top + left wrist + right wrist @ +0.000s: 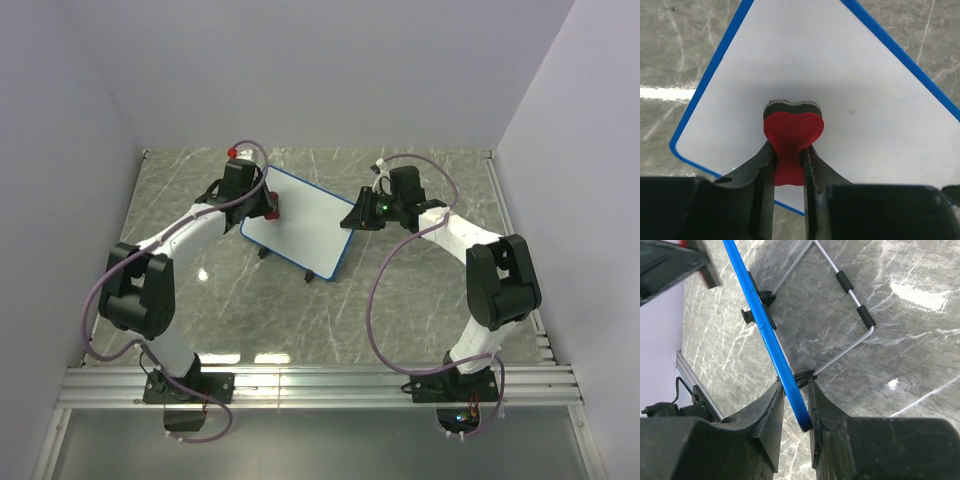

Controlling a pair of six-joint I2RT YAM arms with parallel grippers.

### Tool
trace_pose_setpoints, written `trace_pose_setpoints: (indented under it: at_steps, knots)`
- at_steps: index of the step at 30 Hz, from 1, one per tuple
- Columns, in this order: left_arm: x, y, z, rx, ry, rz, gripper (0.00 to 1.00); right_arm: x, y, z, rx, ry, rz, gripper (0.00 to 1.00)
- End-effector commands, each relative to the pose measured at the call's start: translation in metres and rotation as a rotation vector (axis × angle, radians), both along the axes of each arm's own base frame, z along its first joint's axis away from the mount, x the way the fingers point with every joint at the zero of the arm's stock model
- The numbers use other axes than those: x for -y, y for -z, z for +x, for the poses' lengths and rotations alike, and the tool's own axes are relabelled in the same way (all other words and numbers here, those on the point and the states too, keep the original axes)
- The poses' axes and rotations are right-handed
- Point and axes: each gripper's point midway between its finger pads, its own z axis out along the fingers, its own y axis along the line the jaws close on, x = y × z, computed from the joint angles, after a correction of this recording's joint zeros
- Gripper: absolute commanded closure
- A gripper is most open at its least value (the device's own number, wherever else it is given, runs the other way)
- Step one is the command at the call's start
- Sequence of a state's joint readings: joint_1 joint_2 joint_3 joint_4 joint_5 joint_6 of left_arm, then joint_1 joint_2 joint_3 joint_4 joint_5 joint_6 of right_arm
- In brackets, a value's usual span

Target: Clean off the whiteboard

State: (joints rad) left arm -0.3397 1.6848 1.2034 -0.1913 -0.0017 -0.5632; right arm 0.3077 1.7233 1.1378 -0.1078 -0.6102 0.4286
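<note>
**Whiteboard pinned between two sets of jaws, eraser against its face**

The whiteboard (300, 222) sits in the gap between the two sets of jaws. It stands tilted above the grey marble desk (400, 300), and its small black feet show under the nearer long edge.

From the left wrist, the white face (830, 75) spreads out directly ahead of the left jaws. One rounded blue corner lies down and to the left of them.

The left jaws are closed tight on the narrow waist of a red eraser (792, 132). Its wider lobed head sticks out past the fingertips. The dark pad on the far side of that head meets the board's surface.

From the right wrist, the board's blue frame (770, 340) runs straight out from between the right jaws and up to the left. These jaws are drawn in narrowly and pinch that thin edge near a corner, one finger (771, 410) on each side.

To the right of the clamped edge, on the board's back, a bent wire stand (860, 315) with two black sleeves reaches down toward the desk. Black clips join it to the frame just beyond the right jaws.

In the overhead view, the left arm (190, 228) reaches in from the board's left end. The right arm (450, 228) reaches in from its right end.
</note>
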Motion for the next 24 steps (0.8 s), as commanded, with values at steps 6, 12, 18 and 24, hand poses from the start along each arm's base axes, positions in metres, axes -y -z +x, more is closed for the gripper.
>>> trace_pose_setpoints:
  at_steps: [6,12,18,24]
  knots:
    - [-0.038,-0.077,-0.015,0.141,-0.073,0.145,1.0,0.025,0.018,0.003,0.016,0.076,-0.135,1.0]
    - [-0.082,-0.052,-0.048,0.042,-0.193,0.256,1.0,0.026,0.015,0.005,0.008,0.092,-0.143,1.0]
    - [-0.112,-0.013,-0.092,-0.124,-0.335,0.248,1.0,0.032,0.0,0.011,0.045,0.136,-0.156,0.53]
    - [-0.091,0.034,-0.13,-0.255,-0.306,0.102,0.96,0.043,-0.019,0.011,0.084,0.196,-0.18,0.08]
